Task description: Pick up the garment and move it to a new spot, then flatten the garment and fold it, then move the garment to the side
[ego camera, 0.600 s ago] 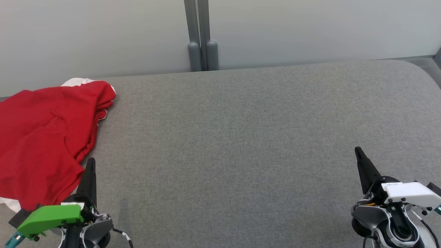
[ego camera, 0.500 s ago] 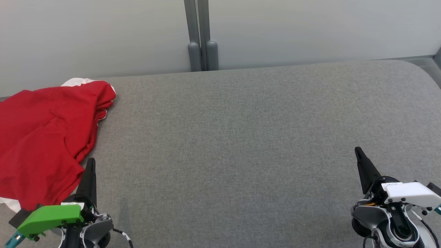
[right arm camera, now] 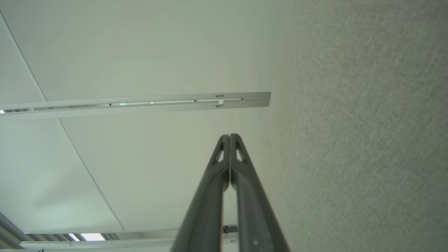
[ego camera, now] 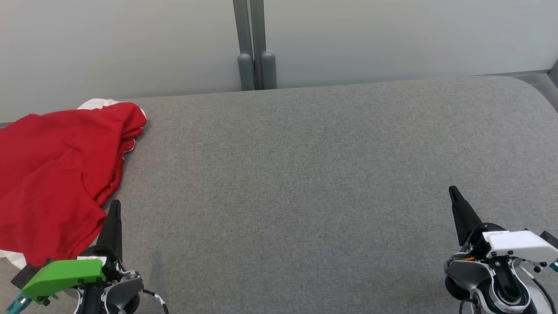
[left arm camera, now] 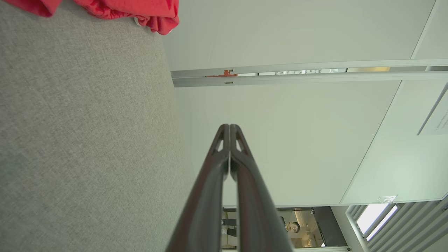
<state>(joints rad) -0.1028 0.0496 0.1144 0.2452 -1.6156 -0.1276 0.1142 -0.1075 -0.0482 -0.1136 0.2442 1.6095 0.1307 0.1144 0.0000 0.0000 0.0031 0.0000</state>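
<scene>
There is 1 garment (ego camera: 56, 174), red with a bit of white at its far and near edges. It lies in a crumpled heap on the left side of 1 big grey table (ego camera: 305, 174), and part of it runs past the left edge of the head view.

There are 2 grippers. The left gripper (ego camera: 114, 204) has a green part on it and sits at the lower left. The right gripper (ego camera: 454, 190) has a white part on it and sits at the lower right. Both are pressed tight shut with nothing in them. In each wrist view the 2 dark fingers meet at the tips.

The garment is just beside the left gripper, on its left and stretching away ahead of it. I cannot tell if the cloth touches the fingers. The garment is well apart from the right gripper, with bare grey table between them.

Behind the table stands 1 pale wall (ego camera: 392, 35) with 2 short grey posts (ego camera: 245, 72) at its foot
</scene>
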